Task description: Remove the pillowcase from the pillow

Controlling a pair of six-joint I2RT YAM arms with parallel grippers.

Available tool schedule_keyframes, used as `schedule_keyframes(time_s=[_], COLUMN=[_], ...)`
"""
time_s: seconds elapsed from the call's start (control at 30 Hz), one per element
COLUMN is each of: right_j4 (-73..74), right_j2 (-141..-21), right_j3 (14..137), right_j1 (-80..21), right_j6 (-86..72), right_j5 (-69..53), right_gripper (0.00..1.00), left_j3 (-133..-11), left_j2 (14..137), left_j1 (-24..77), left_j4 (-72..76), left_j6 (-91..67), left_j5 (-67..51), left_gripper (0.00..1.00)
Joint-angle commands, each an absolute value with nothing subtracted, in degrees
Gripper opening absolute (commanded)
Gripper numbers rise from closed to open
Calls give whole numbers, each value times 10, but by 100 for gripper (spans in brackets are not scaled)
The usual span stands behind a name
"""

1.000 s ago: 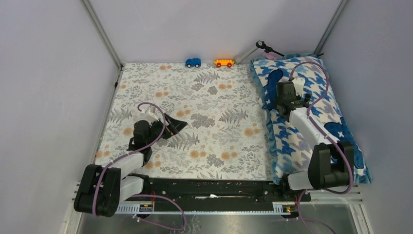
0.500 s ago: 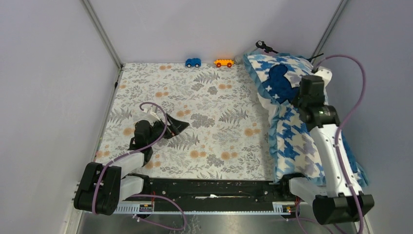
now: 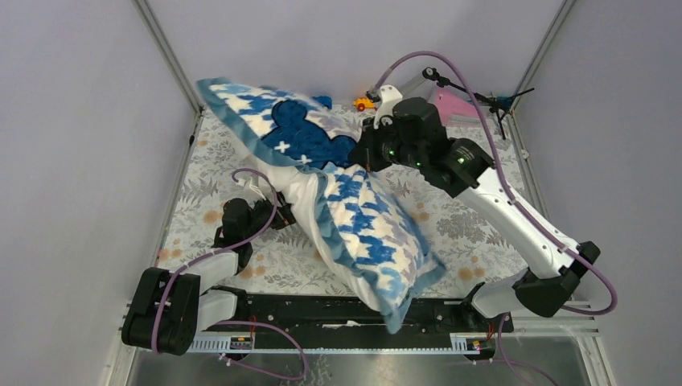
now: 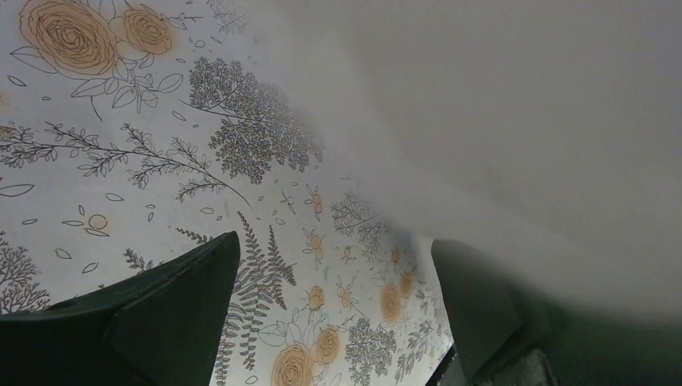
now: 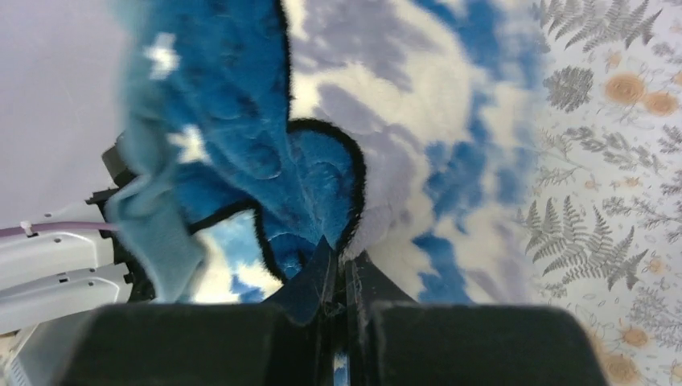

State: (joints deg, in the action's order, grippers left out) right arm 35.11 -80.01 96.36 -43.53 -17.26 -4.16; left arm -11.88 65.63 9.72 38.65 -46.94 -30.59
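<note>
Floral-cloth tabletop (image 3: 466,225): right pincer (image 5: 336,269) clamped on blue-and-white houndstooth fabric pillowcase (image 3: 362,217), aloft mid-table, pillow apparently inside; left pincer (image 4: 336,249) apart beneath — should pinch the pillow alone.

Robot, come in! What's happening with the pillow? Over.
Right hand shut on pillowcase, lifted mid-table. Left hand open, low, empty. Pillow hidden, seemingly inside. White fabric crowds left hand.

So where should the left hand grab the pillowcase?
Probably its blue edging, the thin frill running down beside the white bulge. That sits just right of the open left hand, so come in low from the left. The right hand already pinches the pillowcase by its dark blue patch.
</note>
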Motion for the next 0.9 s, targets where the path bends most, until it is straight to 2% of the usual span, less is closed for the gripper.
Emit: schedule_keyframes(time_s=[0.0,0.1,0.13,0.17,0.2,0.23,0.27,0.3,0.37,0.47,0.7,0.87], right_j4=[210,205,212,220,234,256,277,296,322,325,302,312], right_j2=[-770,-762,-766,-771,-779,-787,-800,-807,-811,-783,-668,-647], right_j3=[1007,959,943,925,910,896,885,875,847,814,758,722], right_j1=[-439,-433,-426,-416,-407,-401,-399,-398,-398,-398,-398,-398], right_j6=[-168,-131,-122,-115,-110,-107,-107,-109,-104,-88,-72,-87], right_j5=[45,228,256,270,277,287,307,331,363,340,170,23], right_gripper=[0,0,5,21,41,68,87,97,100,100,100,100], left_j3=[-133,-132,-132,-131,-131,-130,-130,-129,-129,-129,-132,-132], left_j2=[639,627,622,618,613,610,608,606,606,610,621,622], left_j1=[99,99,99,99,99,99,99,99,99,99,104,106], left_j4=[403,394,391,388,387,385,384,384,384,386,421,453], left_j6=[-451,-446,-444,-443,-442,-440,-440,-439,-439,-438,-441,-470], left_j5=[-300,-295,-292,-290,-289,-286,-285,-284,-284,-284,-316,-330], left_gripper=[97,97,97,97,97,97,97,97,97,97,97,98])
